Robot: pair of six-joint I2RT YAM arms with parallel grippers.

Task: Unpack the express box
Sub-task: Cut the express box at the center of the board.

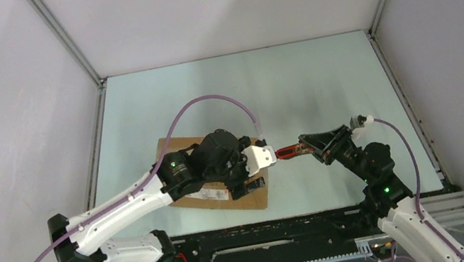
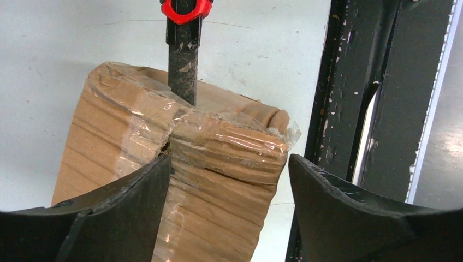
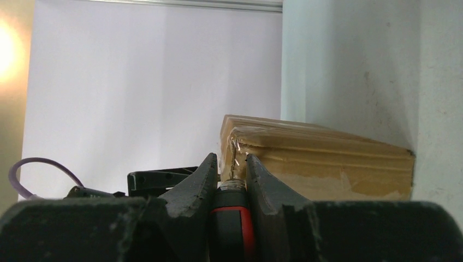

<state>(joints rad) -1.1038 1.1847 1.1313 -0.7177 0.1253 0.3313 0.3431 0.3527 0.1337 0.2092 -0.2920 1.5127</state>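
The express box, a brown cardboard carton with clear tape and a white label, lies on the table under my left arm. In the left wrist view its taped end sits between the spread jaws of my left gripper; the left finger rests against it and the right one stands apart. My right gripper is shut on a red-and-black knife. The knife's blade touches the tape seam at the box's end. In the right wrist view the knife is clamped between the fingers, the box just beyond.
The black rail at the table's near edge runs close beside the box's end and shows in the left wrist view. White enclosure walls stand on three sides. The pale tabletop stretches behind the box.
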